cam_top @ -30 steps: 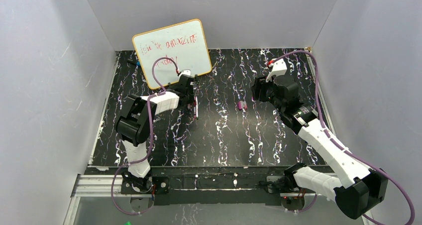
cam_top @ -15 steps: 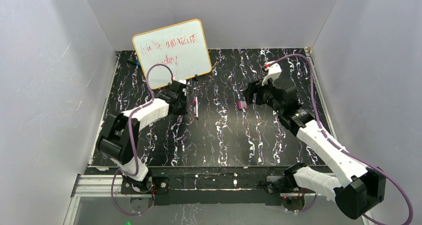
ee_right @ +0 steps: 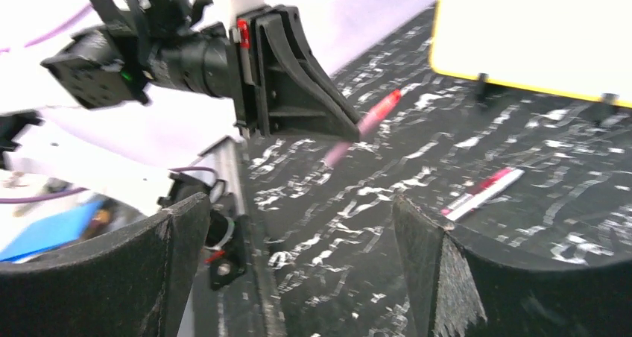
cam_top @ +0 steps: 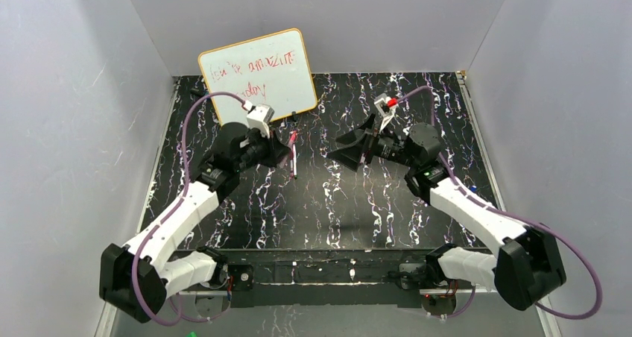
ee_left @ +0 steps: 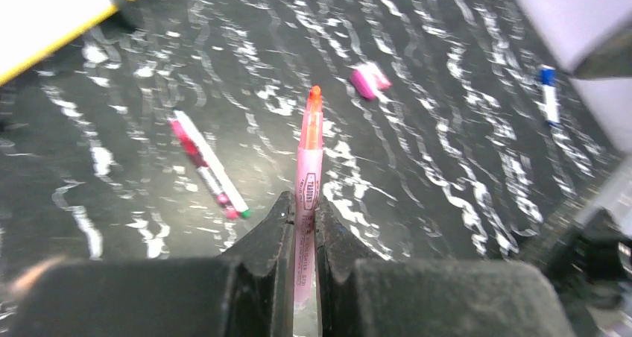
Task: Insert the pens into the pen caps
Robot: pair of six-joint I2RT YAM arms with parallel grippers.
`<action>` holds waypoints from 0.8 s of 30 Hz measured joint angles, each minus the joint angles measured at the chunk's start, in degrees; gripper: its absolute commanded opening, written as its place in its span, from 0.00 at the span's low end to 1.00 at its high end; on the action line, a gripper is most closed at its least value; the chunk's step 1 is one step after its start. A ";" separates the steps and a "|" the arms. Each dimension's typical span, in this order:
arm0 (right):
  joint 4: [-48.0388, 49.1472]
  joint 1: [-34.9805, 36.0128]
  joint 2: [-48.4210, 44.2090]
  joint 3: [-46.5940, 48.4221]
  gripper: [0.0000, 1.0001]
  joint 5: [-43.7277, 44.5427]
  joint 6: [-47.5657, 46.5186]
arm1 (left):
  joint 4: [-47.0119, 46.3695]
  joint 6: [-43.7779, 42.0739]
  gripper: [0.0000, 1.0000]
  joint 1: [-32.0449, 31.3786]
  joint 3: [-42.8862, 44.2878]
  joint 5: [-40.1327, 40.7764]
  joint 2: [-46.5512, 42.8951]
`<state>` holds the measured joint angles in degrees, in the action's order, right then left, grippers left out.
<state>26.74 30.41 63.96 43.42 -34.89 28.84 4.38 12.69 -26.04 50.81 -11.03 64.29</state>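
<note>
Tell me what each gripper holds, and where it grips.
Left gripper pinches the pink pen around its middle, tip free. Right gripper is open, holding nothing.

I count 2 pens: 1 pink pen (ee_left: 308,165) held up just left of centre, and 1 white-bodied pen (cam_top: 293,160) lying on the table (cam_top: 335,218) there. Only 1 magenta cap (ee_left: 370,80) shows, near the centre. There is 1 blue-tipped marker (ee_left: 549,95) at the right, 1 whiteboard (cam_top: 259,76) far left, and 2 arms: the left arm (cam_top: 186,210) and the right arm (cam_top: 477,214).
</note>
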 measured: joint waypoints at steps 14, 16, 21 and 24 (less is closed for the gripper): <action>30.80 4.39 6.95 -6.84 0.99 -1.22 17.11 | -24.13 13.03 0.00 -0.07 -9.18 -20.55 -6.93; 31.32 5.31 6.95 -6.84 0.99 -0.13 17.05 | -25.68 13.86 0.00 -0.07 -9.20 -21.51 -7.65; 31.23 8.41 7.08 -6.84 0.99 3.41 15.52 | -29.81 16.59 0.00 -0.07 -9.88 -23.69 -7.96; 31.26 10.10 7.69 -6.82 0.98 5.09 14.45 | -31.21 18.05 0.00 -0.07 -10.69 -24.65 -8.00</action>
<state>58.00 40.51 71.66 36.60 -29.80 43.29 -26.83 30.74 -26.11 40.12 -35.68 56.29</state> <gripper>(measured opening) 0.984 0.055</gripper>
